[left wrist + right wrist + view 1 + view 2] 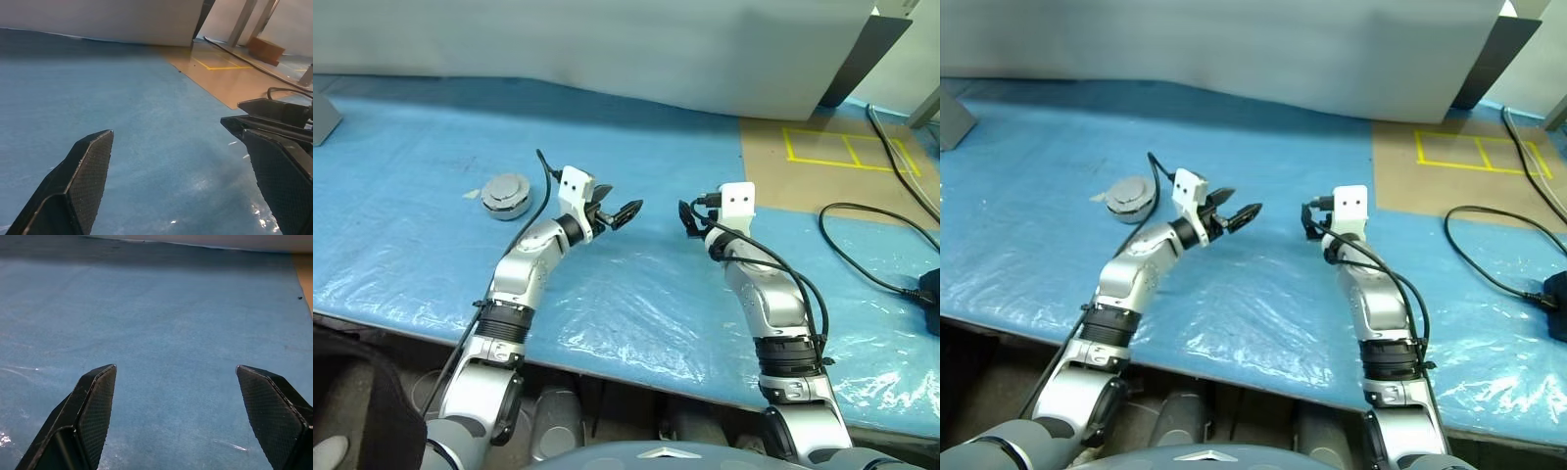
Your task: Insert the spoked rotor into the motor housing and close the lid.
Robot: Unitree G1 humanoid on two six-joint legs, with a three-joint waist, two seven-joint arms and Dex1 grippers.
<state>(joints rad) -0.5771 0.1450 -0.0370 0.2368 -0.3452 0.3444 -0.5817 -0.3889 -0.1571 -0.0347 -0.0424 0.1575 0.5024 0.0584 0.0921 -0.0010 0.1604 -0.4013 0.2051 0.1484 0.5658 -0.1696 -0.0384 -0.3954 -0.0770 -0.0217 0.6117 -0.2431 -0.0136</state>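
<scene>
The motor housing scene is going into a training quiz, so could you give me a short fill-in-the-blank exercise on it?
1. The motor housing sits on the ____ table cover.
2. It lies on the robot's ____ side, beyond the left gripper.
3. The fingers of the left gripper and the right gripper stand ____, holding nothing.
4. The yellow tape marks the ____ board.

Missing words: blue; left; open; brown

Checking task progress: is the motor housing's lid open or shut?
Shut, it seems: the motor housing shows a plain grey top, no windings.
</scene>
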